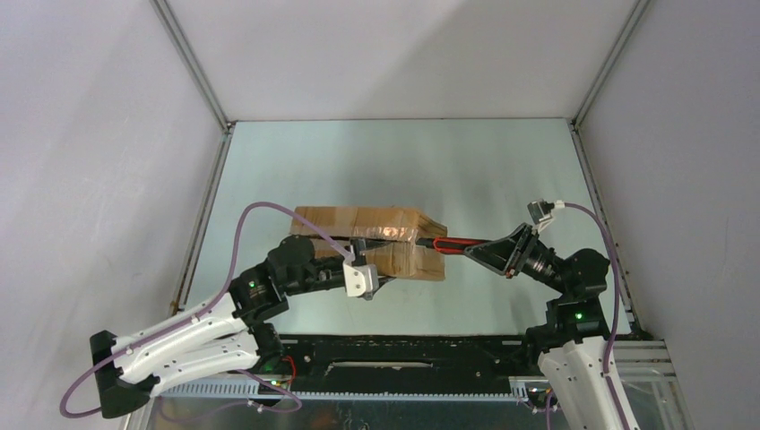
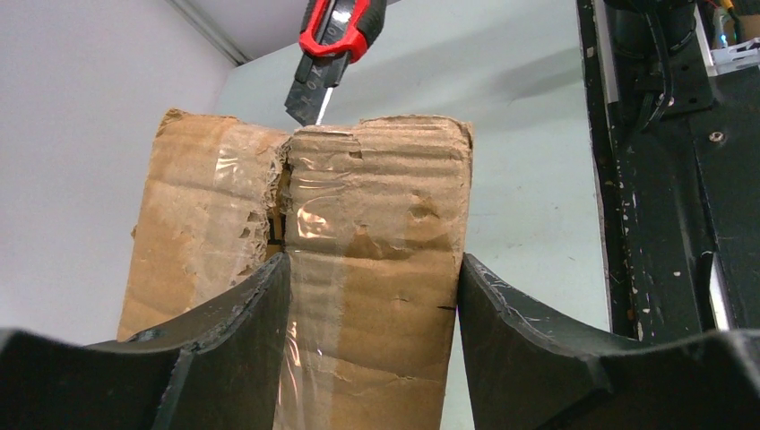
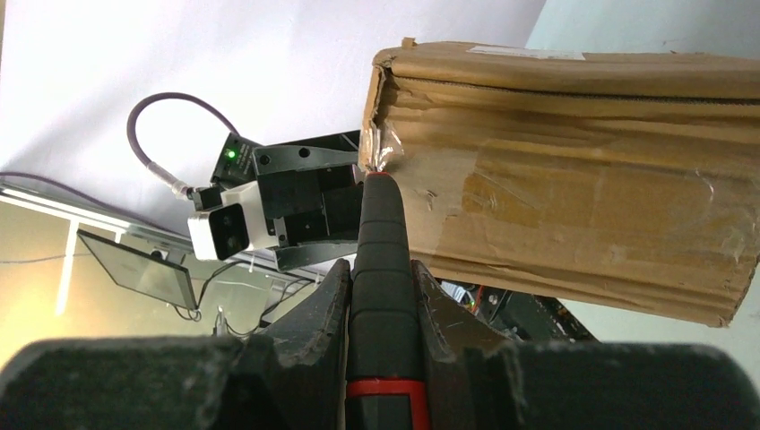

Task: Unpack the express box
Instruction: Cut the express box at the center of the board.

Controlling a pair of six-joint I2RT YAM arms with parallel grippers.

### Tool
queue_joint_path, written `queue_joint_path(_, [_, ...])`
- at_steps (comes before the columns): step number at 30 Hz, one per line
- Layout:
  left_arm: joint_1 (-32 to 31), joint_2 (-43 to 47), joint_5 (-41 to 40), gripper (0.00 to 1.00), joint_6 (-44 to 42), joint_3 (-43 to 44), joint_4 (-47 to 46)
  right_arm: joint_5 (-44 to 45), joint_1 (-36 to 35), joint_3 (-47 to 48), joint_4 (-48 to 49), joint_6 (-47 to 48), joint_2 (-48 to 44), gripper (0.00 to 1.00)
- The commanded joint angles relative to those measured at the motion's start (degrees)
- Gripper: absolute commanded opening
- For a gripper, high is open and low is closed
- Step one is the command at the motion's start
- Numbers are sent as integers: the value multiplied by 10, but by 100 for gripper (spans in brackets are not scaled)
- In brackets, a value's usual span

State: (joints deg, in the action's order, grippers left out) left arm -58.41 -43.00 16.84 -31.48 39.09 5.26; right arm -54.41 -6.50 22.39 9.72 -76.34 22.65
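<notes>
Express box (image 1: pixel 367 224) clamped in the left hand (image 2: pixel 372 264), knife at its taped seam.
Left fingers (image 2: pixel 269 305) pinch one half of the box's end and hide its lower part. The right hand (image 3: pixel 381 269) is closed narrowly on a red-and-black utility knife (image 3: pixel 384 233), whose blade tip vanishes at the torn seam. The white label (image 3: pixel 520 51) shows no readable print. The box is held above mid-counter (image 1: pixel 403 161), between both hands.

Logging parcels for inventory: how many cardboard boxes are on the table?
0: the express box is held above the middle of the table. Anything behind it would be hidden.
</notes>
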Motion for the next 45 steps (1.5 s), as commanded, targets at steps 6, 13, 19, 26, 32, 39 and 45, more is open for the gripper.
queue_joint_path(6, [16,6,-28,34,-13,15,-45,-26,-59,21,-29,37,1,0])
queue_joint_path(13, [16,0,-26,33,-16,14,-49,2,-93,22,-20,40,8,0])
queue_joint_path(19, [10,-6,-8,32,-13,25,-50,27,-114,28,-12,41,19,0])
queue_joint_path(26, [10,-7,-13,31,-20,28,-63,36,-116,28,-33,53,13,0])
queue_joint_path(32, [10,22,-24,31,-17,18,-56,-69,22,27,-38,34,-2,0])
queue_joint_path(39, [10,25,-18,30,-16,18,-33,-82,45,27,-4,1,-2,0])
queue_joint_path(45, [10,17,-12,30,-16,20,-36,-46,43,26,23,-36,-8,0])
